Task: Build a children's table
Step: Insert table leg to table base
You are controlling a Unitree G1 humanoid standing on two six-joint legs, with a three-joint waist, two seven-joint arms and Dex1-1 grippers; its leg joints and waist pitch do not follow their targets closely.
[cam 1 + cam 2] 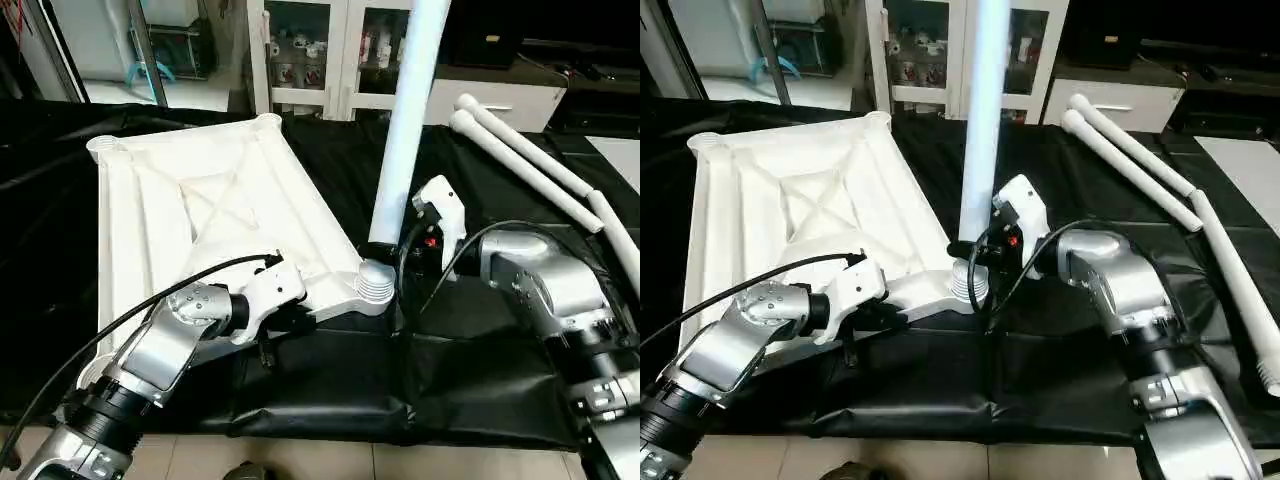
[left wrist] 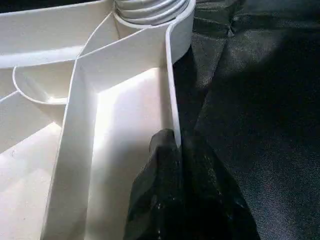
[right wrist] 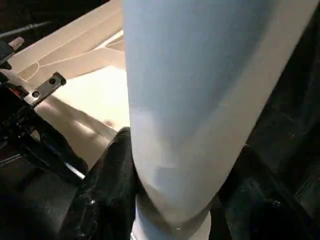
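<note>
The white tabletop lies upside down on the black-covered work table, ribs facing up. One white leg stands upright in the near right corner socket. My right gripper is shut on this leg just above the socket, with a black finger on either side of the tube. My left gripper is shut on the tabletop's near rim, a short way left of that socket. Spare legs lie at the back right.
Another loose leg lies along the right side of the black cover. A white glass-door cabinet and a low white drawer unit stand behind the table. Tiled floor shows below the front edge.
</note>
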